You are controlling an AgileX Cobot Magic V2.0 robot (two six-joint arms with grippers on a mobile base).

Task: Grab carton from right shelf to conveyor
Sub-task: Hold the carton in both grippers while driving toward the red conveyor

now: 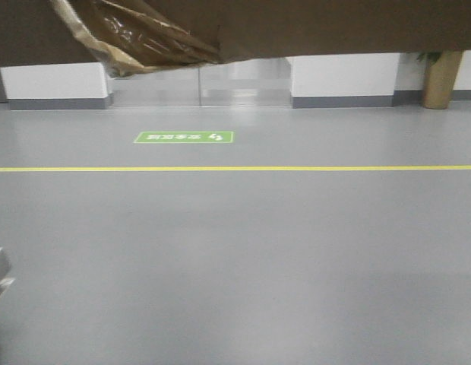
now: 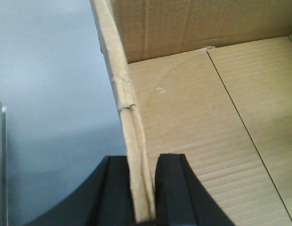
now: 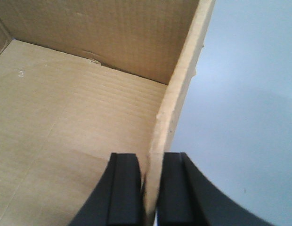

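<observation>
The brown cardboard carton (image 1: 334, 26) hangs across the top of the front view, with a ragged tuft of glossy tan tape (image 1: 137, 38) at its left end. In the left wrist view my left gripper (image 2: 142, 188) is shut on the carton's left wall (image 2: 129, 108), one black finger on each side of the rim. The right wrist view shows my right gripper (image 3: 150, 188) shut on the carton's right wall (image 3: 176, 94). The inside of the carton (image 3: 66, 122) holds nothing. The right shelf and the conveyor are out of view.
Below the carton lies smooth grey floor (image 1: 235, 258) with a yellow line (image 1: 235, 168) and a green floor sign (image 1: 184, 137). A white wall with a metal door (image 1: 197, 80) stands at the back. A tan planter (image 1: 440, 80) is at the back right.
</observation>
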